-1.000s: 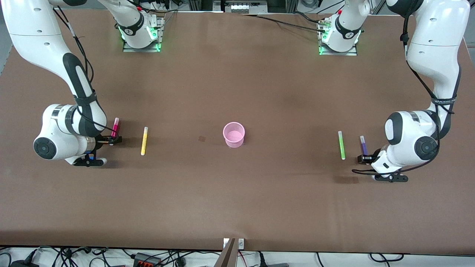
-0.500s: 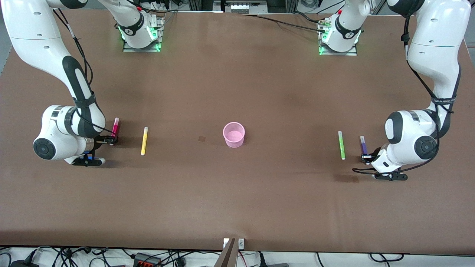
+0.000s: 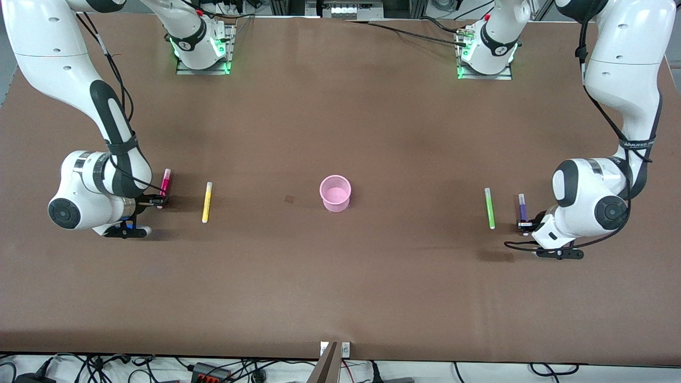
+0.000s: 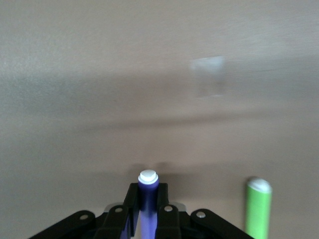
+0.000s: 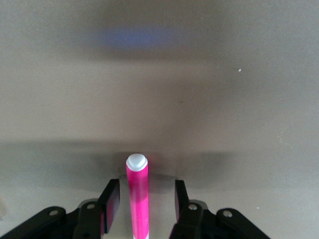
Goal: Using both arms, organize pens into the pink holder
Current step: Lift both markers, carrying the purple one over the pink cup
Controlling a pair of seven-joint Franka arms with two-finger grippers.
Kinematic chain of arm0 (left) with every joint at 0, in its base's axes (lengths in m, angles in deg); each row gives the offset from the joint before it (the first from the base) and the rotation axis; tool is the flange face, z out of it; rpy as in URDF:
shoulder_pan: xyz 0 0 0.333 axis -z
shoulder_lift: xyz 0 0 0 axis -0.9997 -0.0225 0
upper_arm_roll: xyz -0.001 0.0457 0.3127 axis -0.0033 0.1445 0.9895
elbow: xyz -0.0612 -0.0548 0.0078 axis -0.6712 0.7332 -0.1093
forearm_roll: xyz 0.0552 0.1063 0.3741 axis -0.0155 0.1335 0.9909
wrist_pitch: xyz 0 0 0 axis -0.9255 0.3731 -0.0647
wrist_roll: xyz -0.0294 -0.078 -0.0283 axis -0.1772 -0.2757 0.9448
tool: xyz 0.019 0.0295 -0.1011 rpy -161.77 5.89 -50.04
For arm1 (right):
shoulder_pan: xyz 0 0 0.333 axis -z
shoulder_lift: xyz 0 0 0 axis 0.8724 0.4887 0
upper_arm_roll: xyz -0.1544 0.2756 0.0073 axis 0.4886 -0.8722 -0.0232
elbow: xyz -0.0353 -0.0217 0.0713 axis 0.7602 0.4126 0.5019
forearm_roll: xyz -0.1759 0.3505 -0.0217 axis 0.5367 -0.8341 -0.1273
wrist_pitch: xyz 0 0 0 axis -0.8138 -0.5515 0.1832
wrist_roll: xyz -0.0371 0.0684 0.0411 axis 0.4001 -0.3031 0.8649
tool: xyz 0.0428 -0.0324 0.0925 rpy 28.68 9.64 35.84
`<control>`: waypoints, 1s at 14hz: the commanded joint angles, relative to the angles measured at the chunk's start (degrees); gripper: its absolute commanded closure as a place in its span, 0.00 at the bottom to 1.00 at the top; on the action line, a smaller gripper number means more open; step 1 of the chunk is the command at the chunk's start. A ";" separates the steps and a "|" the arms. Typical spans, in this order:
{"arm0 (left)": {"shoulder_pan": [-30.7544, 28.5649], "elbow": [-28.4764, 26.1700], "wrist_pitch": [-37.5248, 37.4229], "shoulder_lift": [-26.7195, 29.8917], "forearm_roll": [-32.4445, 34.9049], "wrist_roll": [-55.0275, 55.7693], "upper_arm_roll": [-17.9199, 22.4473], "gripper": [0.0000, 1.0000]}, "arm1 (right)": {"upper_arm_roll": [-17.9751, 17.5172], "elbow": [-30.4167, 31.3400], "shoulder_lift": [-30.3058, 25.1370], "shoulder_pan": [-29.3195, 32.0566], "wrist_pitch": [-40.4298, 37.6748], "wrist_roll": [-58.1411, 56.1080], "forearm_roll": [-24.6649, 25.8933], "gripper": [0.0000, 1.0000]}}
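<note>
The pink holder stands upright at the table's middle. Toward the left arm's end lie the green pen and beside it the purple pen. My left gripper is down at the table, shut on the purple pen, whose pale tip sticks out past the fingers; the green pen lies alongside. Toward the right arm's end lie the yellow pen and the magenta pen. My right gripper is open, straddling the magenta pen with a gap on each side.
A small dark mark sits on the brown table between the yellow pen and the holder. Both arm bases stand along the table's edge farthest from the front camera. Cables run along the edge nearest to it.
The left gripper's fingers closed onto the purple pen. The right gripper's fingers came closer together around the magenta pen. Both arms stayed nearly in place.
</note>
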 commanded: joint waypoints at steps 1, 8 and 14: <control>0.99 5.68 -10.57 3.52 1.44 -0.05 -2.64 0.97 | -0.48 0.03 0.10 0.34 -0.18 -0.15 0.84 0.54; 3.98 16.95 -20.27 4.75 -0.58 0.04 -14.74 0.97 | -0.48 0.03 0.45 0.43 0.17 -0.50 0.84 0.89; 4.51 17.22 -19.41 2.74 -7.42 -2.93 -31.18 0.98 | -0.75 -1.46 -1.04 0.34 -3.33 -7.69 0.49 1.00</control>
